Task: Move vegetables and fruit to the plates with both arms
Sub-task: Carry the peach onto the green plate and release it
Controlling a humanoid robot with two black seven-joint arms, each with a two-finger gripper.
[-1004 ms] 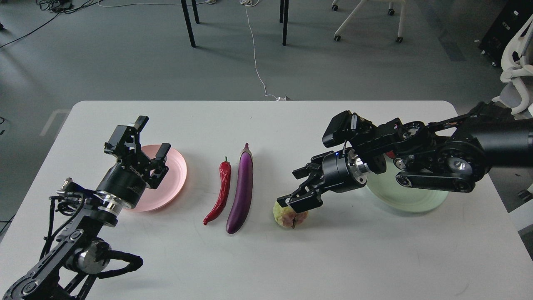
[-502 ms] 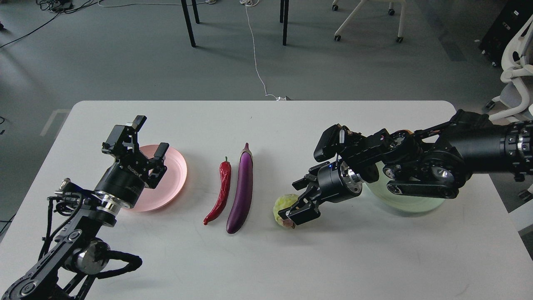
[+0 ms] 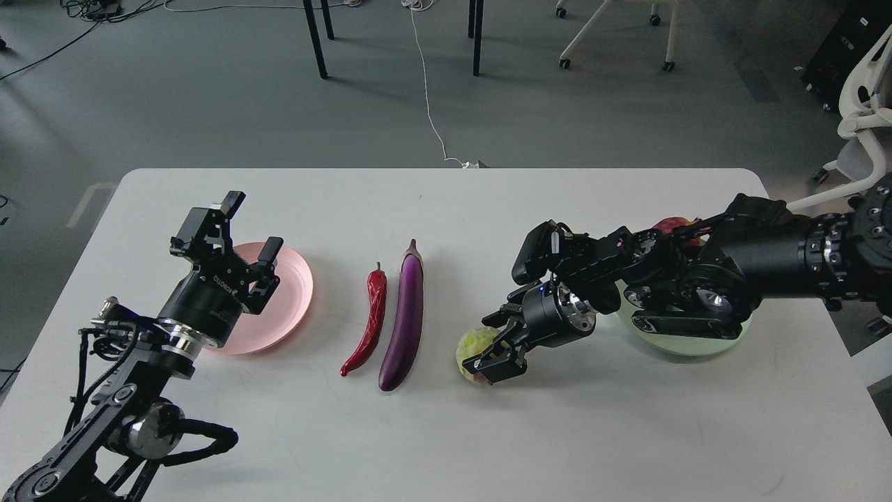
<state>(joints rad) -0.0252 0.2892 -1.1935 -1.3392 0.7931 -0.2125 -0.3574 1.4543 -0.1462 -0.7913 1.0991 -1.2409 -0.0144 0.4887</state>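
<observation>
The yellow-green fruit (image 3: 472,346) lies on the white table (image 3: 446,432), right of the purple eggplant (image 3: 405,321) and the red chili (image 3: 370,319), which lie side by side. My right gripper (image 3: 496,351) is low at the fruit's right side, its fingers closing on it. The mint green plate (image 3: 697,346) sits under the right arm, mostly hidden. A bit of the dark red fruit (image 3: 669,224) shows behind that arm, at the plate's far side. My left gripper (image 3: 249,229) hovers open and empty over the salmon pink plate (image 3: 289,296).
The table's far edge (image 3: 446,169) runs across the middle of the view. Beyond it on the grey floor are black table legs (image 3: 315,38), a white cable (image 3: 426,90) and white chairs (image 3: 860,104).
My right gripper has come down and to the left, from above the yellow-green fruit to around its right side. The red fruit now shows behind the arm. The left arm has barely moved.
</observation>
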